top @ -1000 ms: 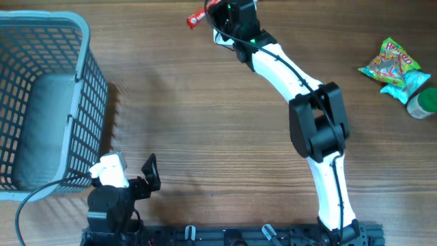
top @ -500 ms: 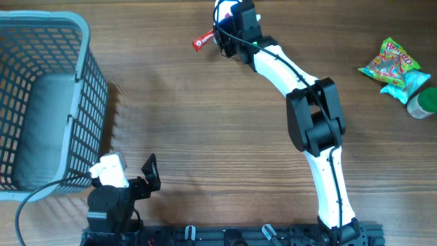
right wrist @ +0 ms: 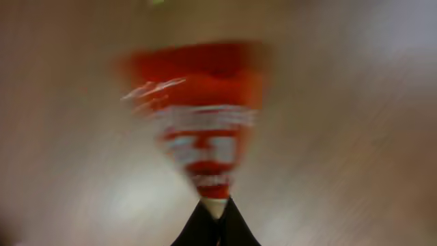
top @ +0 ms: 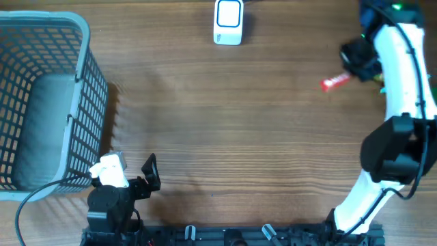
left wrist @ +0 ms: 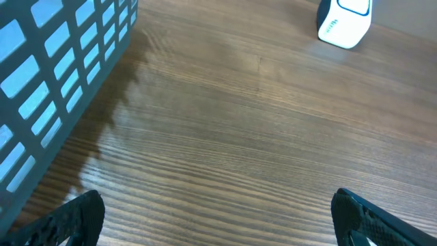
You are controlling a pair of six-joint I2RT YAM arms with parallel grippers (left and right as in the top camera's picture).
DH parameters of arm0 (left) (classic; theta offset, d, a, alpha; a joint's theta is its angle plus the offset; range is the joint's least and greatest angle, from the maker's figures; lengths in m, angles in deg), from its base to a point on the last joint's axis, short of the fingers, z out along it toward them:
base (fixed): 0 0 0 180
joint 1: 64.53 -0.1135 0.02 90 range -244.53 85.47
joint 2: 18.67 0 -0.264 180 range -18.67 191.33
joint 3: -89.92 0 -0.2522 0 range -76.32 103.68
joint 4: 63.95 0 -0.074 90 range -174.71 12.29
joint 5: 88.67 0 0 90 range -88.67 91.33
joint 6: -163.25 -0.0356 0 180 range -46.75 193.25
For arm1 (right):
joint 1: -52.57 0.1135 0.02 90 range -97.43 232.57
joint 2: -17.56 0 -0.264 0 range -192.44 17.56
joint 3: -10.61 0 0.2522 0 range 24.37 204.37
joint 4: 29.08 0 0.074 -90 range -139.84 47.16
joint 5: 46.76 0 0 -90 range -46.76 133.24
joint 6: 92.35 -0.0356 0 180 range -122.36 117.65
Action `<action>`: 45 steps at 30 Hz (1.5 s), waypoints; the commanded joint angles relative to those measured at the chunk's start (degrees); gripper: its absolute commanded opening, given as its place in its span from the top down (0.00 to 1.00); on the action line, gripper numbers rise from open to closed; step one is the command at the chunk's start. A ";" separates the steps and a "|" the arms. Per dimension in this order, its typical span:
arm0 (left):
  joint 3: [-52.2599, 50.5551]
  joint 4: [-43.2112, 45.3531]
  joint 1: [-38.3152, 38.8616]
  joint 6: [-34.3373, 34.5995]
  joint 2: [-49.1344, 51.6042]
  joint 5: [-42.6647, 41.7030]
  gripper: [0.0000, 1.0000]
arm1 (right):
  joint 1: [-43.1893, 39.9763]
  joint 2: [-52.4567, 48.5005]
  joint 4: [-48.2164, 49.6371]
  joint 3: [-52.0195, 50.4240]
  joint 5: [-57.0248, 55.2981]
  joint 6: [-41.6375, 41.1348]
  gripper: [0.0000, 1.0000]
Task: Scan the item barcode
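From overhead, we see the red snack packet point(top: 334, 83) held above the wooden table point(top: 205, 123) at the right side, well away from the white barcode scanner point(top: 227, 22) that sits at the far edge near the middle. The packet's long axis runs roughly left to right with a slight tilt. Its free end points toward the table's centre and its other end is pinched in the right gripper point(top: 350, 74). There is white print on the packet, but we cannot read it at this size. The grey-blue plastic mesh basket point(top: 87, 82) stands at the left, and through its open top we see only its own grey floor. The left gripper point(top: 130, 176) hovers above the table at the near edge, just beside the basket's near corner.

In the left wrist view, the two black fingertips point(left wrist: 72, 217) stand far apart at the bottom corners, so the jaws are spread wide with only wood grain between them. The basket's lattice wall fills the upper left and the scanner peeks in at the upper right (its face shows a rounded blue outline, no legible text).

The right wrist view is badly smeared. The packet fills the centre as a red shape with white lettering that we cannot make out, tapering down to where the dark fingers point(right wrist: 205, 225) meet, clamped together on its narrow end.
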 commanded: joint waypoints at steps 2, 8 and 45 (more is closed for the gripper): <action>-0.24 0.13 -0.20 -0.31 -0.42 -0.07 0.00 | -6.67 -1.66 4.57 -12.70 -18.73 2.51 0.95; -0.24 0.13 -0.20 -0.31 -0.42 -0.07 0.00 | -12.15 -1.31 21.62 -22.97 -20.57 14.05 0.43; -0.24 0.13 -0.20 -0.31 -0.42 -0.07 0.00 | -5.97 78.64 2.38 -5.84 21.35 64.04 0.00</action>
